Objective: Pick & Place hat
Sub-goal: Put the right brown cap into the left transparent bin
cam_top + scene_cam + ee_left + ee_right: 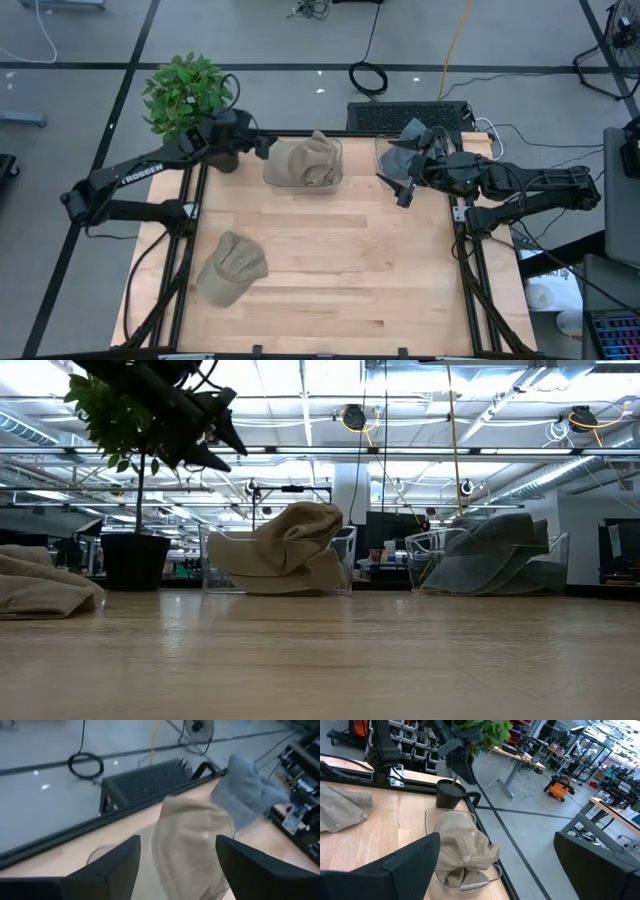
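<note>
While the left gripper (268, 146) hangs with fingers spread and nothing between them, a tan hat (305, 160) sits just beyond its fingertips in a clear bin (337, 168). The right gripper (400, 187), fingers spread wide, hovers beside the grey hat (408, 152). A second tan hat (232, 266) lies well apart from both on the table (330, 290).

Layout taken from the clear bin (303, 183) at the table's (330, 290) far edge: one hat (303, 160) sits in it, with the potted plant (186, 95) to its left and the left gripper (266, 147) raised just beside its left side. To its right stands a second bin (385, 152) holding another hat (408, 150), with the right gripper (404, 188) at that bin's near side. A third hat (231, 266) lies on the table nearer than the clear bin and to its left.
</note>
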